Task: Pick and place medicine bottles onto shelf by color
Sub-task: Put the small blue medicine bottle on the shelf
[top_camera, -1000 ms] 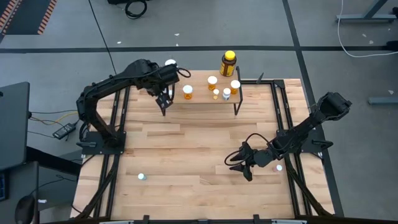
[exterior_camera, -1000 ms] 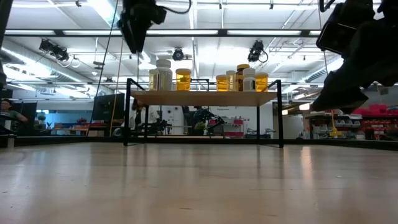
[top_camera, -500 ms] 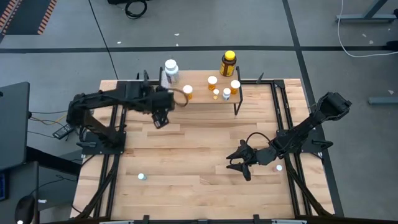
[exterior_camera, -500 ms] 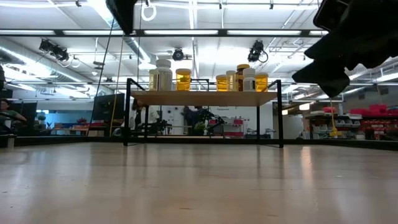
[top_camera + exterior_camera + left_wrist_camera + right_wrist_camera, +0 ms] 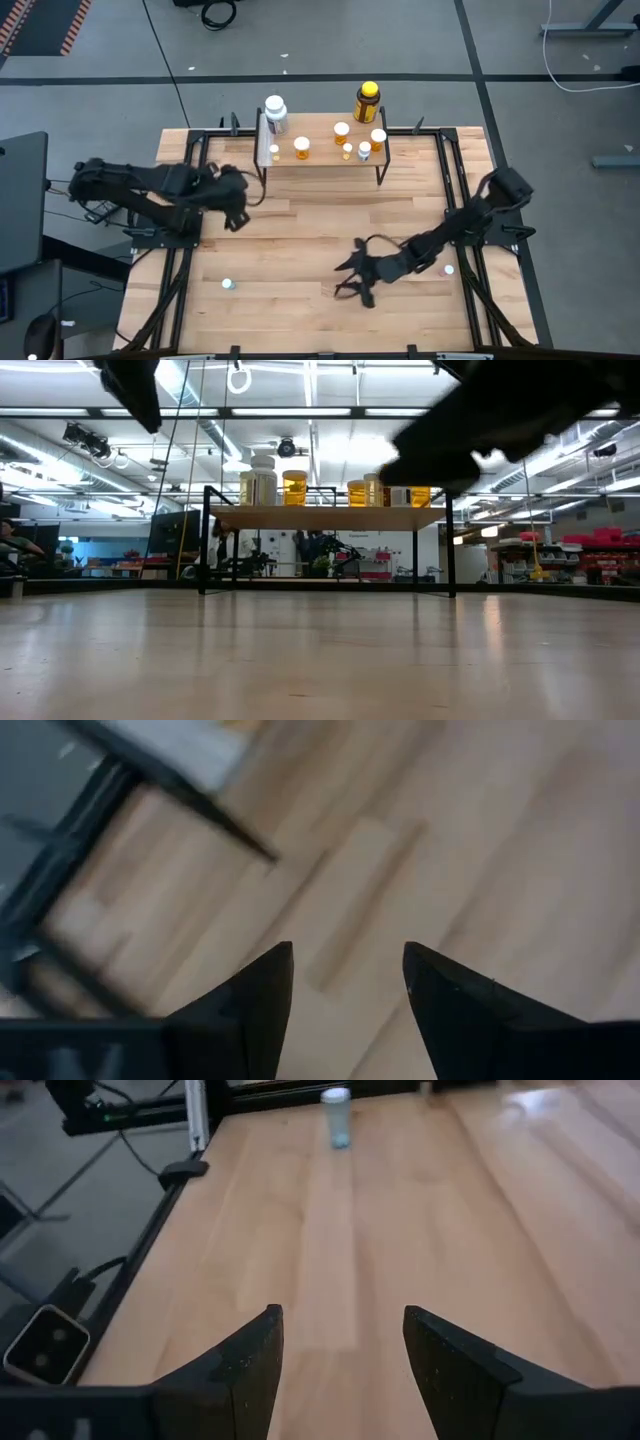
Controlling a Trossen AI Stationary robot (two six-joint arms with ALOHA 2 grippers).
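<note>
Pale plank tabletop [image 5: 300, 240]; round bottles [image 5: 345, 135] on shelf [image 5: 320, 160]; left gripper [image 5: 236, 212] and right gripper [image 5: 352, 281] fingers apart

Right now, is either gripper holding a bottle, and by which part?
Nothing is held: the left gripper and the right gripper are both open and empty.

Light-wood shelf [image 5: 330, 517] on thin black legs, far across the tabletop [image 5: 320, 660], white bottle [image 5: 263, 480] and several amber bottles [image 5: 294, 487] upright on it, dark blurred arm shapes above, room behind.
</note>
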